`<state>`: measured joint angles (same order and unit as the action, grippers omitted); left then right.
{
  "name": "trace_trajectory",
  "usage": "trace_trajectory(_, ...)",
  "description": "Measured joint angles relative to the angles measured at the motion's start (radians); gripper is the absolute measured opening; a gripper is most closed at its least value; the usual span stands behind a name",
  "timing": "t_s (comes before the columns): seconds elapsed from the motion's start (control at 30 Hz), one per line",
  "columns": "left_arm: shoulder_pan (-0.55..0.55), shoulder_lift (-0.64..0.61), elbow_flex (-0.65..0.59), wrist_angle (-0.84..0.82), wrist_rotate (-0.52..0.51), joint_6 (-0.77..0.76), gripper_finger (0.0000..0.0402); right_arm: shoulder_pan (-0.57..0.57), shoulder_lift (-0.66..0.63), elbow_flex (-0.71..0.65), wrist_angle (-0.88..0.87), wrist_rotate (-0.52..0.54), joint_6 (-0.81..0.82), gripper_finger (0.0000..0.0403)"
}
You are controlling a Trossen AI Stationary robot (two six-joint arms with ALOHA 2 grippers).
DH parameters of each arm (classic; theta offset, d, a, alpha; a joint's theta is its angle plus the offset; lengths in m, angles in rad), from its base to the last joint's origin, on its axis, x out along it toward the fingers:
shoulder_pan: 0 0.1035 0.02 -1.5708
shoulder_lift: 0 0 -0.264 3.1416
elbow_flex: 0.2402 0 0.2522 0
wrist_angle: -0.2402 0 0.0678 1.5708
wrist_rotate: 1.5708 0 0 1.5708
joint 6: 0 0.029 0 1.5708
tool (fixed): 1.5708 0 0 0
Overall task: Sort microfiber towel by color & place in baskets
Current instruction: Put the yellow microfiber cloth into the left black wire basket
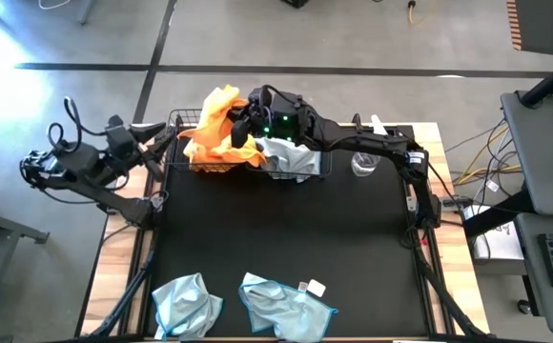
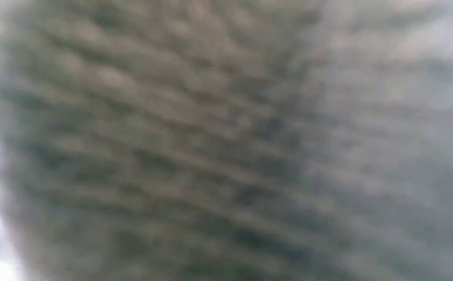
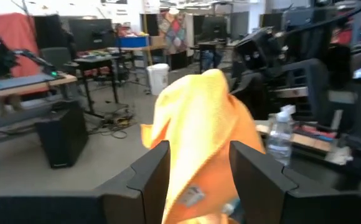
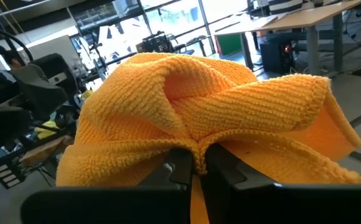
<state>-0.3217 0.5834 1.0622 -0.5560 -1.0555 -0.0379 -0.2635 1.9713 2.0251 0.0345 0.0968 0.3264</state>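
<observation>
In the high view my right gripper [image 1: 245, 126] reaches across the far side of the table and is shut on an orange towel [image 1: 221, 105] above the left basket [image 1: 183, 168]. More orange cloth [image 1: 215, 151] lies in that basket. A pale blue-grey towel [image 1: 291, 157] lies in the right basket [image 1: 324, 171]. Two more blue-grey towels [image 1: 186, 305] [image 1: 284, 305] lie at the table's near edge. My left gripper [image 1: 167, 143] is moving, part open, just left of the baskets, and its wrist view shows the orange towel [image 3: 199, 118] beyond its fingers. My right gripper pinches a bunched fold of the orange towel [image 4: 199, 152] between its two fingers [image 4: 180, 165]; several layers are gathered there. The cloth billows up and out past the fingers. In the high view its lower part hangs down toward the orange cloth in the left basket.
A clear plastic spray bottle [image 1: 367, 162] stands right of the baskets, under my right arm. The black mat's middle [image 1: 286, 229] is bare. A blurred ribbed cloth fills the whole low view [image 2: 226, 140], right in front of that camera.
</observation>
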Motion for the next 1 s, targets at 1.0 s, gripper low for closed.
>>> trace_trajectory(1.0,0.258,0.102,0.000,0.145,0.212,0.105,0.0151,-0.008,0.000,0.000,-0.003,0.000,-0.042,0.0013)
